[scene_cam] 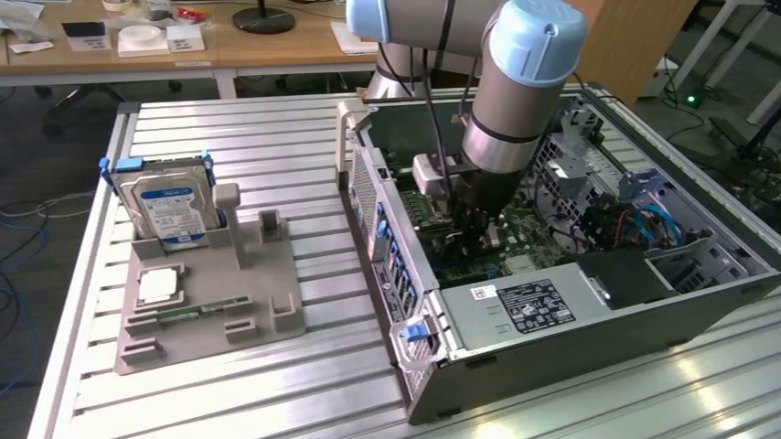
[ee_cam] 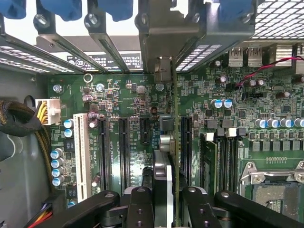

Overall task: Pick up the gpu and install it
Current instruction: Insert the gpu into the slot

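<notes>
Gpu [ee_cam: 175, 142] sits edge-on between my fingers [ee_cam: 142, 204], a thin card rising straight away from my wrist camera toward the metal bracket at the rear wall of the computer case [scene_cam: 573, 347]. My end effector [ee_cam: 164, 209] is clenched on the gpu, the dark finger links pressing in from both sides of the card's near end. In the wrist view the card runs over the green motherboard [ee_cam: 118, 95], lined up along a gap between the long black expansion slots [ee_cam: 124, 152], with another slot just beside it on the far side. I cannot tell whether its edge is already touching a slot.

In the exterior view my end effector [scene_cam: 470, 233] is down inside the open case, at about the middle of the frame, with my arm [scene_cam: 518, 91] coming in from 12 o'clock. The power supply [scene_cam: 537, 306] with its black label lies at 5 o'clock from my wrist.

On the slatted metal surface [scene_cam: 244, 384], well apart from the case at 9 o'clock, stands a grey holder [scene_cam: 232, 302]. A hard drive [scene_cam: 171, 206] with a blue-white label stands upright in it, and a small square silver chip [scene_cam: 159, 285] lies flat at 6 o'clock from the drive.
</notes>
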`<state>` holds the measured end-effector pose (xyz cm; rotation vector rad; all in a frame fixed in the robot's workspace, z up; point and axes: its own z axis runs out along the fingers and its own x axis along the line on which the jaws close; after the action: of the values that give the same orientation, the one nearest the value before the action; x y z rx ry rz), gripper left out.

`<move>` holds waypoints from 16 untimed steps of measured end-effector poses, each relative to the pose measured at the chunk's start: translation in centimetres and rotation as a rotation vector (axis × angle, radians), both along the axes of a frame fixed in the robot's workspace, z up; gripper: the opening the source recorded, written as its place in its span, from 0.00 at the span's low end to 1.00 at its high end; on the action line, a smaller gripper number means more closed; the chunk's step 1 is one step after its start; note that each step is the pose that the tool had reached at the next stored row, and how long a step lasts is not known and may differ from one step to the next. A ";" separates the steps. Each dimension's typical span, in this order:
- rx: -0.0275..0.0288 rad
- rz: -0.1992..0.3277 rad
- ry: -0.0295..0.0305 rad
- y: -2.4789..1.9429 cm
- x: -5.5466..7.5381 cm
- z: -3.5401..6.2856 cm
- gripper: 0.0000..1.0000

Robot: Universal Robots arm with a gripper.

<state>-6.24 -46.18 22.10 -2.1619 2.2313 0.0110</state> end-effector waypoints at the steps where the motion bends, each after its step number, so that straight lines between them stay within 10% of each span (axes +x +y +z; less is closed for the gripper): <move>1: 0.0006 0.000 -0.0004 0.00 0.0 -0.12 0.28; 16: 0.0038 0.000 -0.0043 0.04 0.0 -0.16 0.29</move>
<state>-6.21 -46.14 21.93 -2.1583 2.2269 0.0106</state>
